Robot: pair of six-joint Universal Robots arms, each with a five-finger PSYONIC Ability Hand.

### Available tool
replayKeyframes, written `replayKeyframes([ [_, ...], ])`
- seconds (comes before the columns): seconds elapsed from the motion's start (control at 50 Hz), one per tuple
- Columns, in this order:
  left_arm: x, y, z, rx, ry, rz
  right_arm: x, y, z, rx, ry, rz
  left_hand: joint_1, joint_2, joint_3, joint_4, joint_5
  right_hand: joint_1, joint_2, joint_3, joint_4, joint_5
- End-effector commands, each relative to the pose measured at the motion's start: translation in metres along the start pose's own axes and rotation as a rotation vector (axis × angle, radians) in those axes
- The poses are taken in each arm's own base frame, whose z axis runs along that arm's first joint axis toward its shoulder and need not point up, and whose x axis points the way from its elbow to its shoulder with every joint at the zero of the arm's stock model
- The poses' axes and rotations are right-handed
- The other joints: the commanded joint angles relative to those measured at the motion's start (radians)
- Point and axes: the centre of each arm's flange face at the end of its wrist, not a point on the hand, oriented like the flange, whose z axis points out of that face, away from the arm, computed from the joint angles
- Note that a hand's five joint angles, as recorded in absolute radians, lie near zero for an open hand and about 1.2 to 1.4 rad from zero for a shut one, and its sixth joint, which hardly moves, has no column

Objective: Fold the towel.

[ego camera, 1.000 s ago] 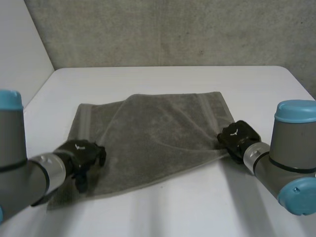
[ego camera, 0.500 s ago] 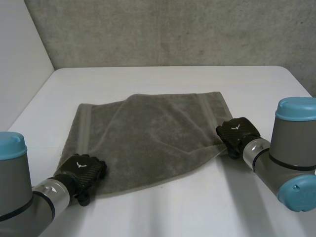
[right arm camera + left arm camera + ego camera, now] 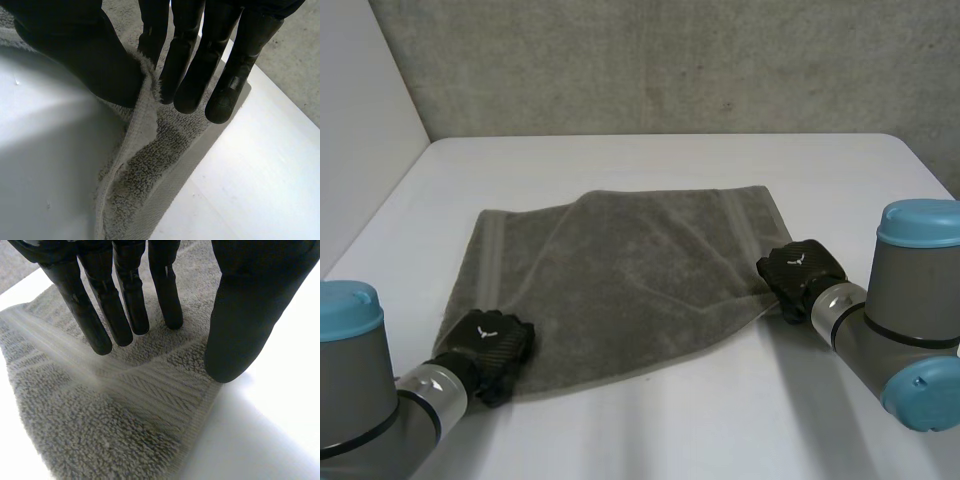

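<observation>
In the head view the grey towel (image 3: 630,275) lies spread on the white table (image 3: 660,160) with a diagonal crease across it. The left hand (image 3: 488,343) is at its near left corner. The right hand (image 3: 800,270) is at the right edge, close to the near right corner (both hands turn their backs to this camera, so the fingers are hidden there).

The wrist views give what the head view cannot. In the left wrist view, the fingers (image 3: 127,300) are straight and spread over the striped corner, and the thumb (image 3: 250,305) stands apart from them at the hem. This hand grips nothing, and I cannot tell whether the tips press the cloth. In the right wrist view, the hem rises in a ridge between the thumb (image 3: 85,55) and the fingers (image 3: 200,75), which pinch it. The rest of that corner hangs in a loose fold beyond the fingertips.
</observation>
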Motion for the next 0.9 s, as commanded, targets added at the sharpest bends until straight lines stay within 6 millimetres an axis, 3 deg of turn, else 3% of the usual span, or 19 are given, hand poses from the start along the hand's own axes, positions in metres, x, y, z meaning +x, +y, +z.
replayKeyframes([
  [0.02, 0.002, 0.005, 0.003, -0.022, 0.012, -0.002, 0.000, 0.001, 0.001, 0.000, 0.000, -0.006, 0.086, 0.086, 0.086, 0.085, 0.086, 0.435, 0.220, 0.207, 0.200, 0.230],
  [0.14, -0.003, 0.006, 0.009, -0.021, -0.006, -0.010, 0.000, 0.001, 0.001, 0.002, 0.001, -0.007, 0.201, 0.200, 0.200, 0.200, 0.201, 0.435, 0.220, 0.207, 0.200, 0.230],
  [0.18, -0.009, 0.005, 0.014, -0.006, -0.027, -0.018, 0.000, 0.001, 0.001, 0.002, 0.001, -0.007, 0.391, 0.391, 0.390, 0.390, 0.391, 0.435, 0.220, 0.207, 0.200, 0.230],
  [0.24, -0.012, 0.004, 0.017, 0.002, -0.039, -0.019, 0.000, 0.001, 0.001, 0.002, 0.001, -0.007, 0.462, 0.462, 0.461, 0.461, 0.462, 0.435, 0.220, 0.207, 0.200, 0.230],
  [0.28, -0.016, 0.004, 0.022, 0.009, -0.056, -0.023, 0.000, 0.000, 0.000, 0.002, 0.003, -0.007, 0.693, 0.693, 0.692, 0.692, 0.693, 0.435, 0.220, 0.207, 0.200, 0.230],
  [0.56, -0.028, -0.017, 0.028, 0.068, -0.086, -0.017, 0.009, -0.008, -0.002, 0.017, 0.024, -0.020, 0.732, 0.731, 0.731, 0.731, 0.732, 0.435, 0.220, 0.207, 0.200, 0.230],
  [0.6, -0.031, -0.025, 0.024, 0.093, -0.094, -0.012, 0.012, -0.014, -0.006, 0.028, 0.032, -0.036, 0.732, 0.731, 0.731, 0.731, 0.732, 0.435, 0.220, 0.207, 0.200, 0.230],
  [0.64, -0.042, -0.053, 0.004, 0.166, -0.131, 0.006, 0.024, -0.033, -0.019, 0.063, 0.059, -0.094, 0.732, 0.731, 0.731, 0.731, 0.732, 0.435, 0.220, 0.207, 0.200, 0.230],
  [0.66, -0.042, -0.053, 0.004, 0.166, -0.132, 0.007, 0.024, -0.033, -0.019, 0.063, 0.060, -0.095, 0.732, 0.731, 0.731, 0.731, 0.732, 0.435, 0.220, 0.207, 0.200, 0.230],
  [0.7, -0.051, -0.080, -0.018, 0.238, -0.157, 0.032, 0.033, -0.052, -0.040, 0.060, 0.061, -0.162, 0.732, 0.731, 0.731, 0.731, 0.732, 0.435, 0.220, 0.207, 0.200, 0.230],
  [0.72, -0.051, -0.080, -0.018, 0.238, -0.157, 0.032, 0.033, -0.052, -0.040, 0.059, 0.061, -0.162, 0.732, 0.731, 0.731, 0.731, 0.732, 0.435, 0.220, 0.207, 0.200, 0.230],
  [0.76, -0.057, -0.101, -0.037, 0.292, -0.177, 0.039, 0.039, -0.065, -0.058, 0.028, 0.044, -0.207, 0.732, 0.731, 0.731, 0.731, 0.732, 0.435, 0.220, 0.207, 0.200, 0.230],
  [0.9, -0.064, -0.117, -0.059, 0.261, -0.168, 0.034, 0.042, -0.077, -0.091, -0.074, -0.043, -0.262, 0.732, 0.731, 0.731, 0.731, 0.732, 0.435, 0.220, 0.207, 0.200, 0.230],
])
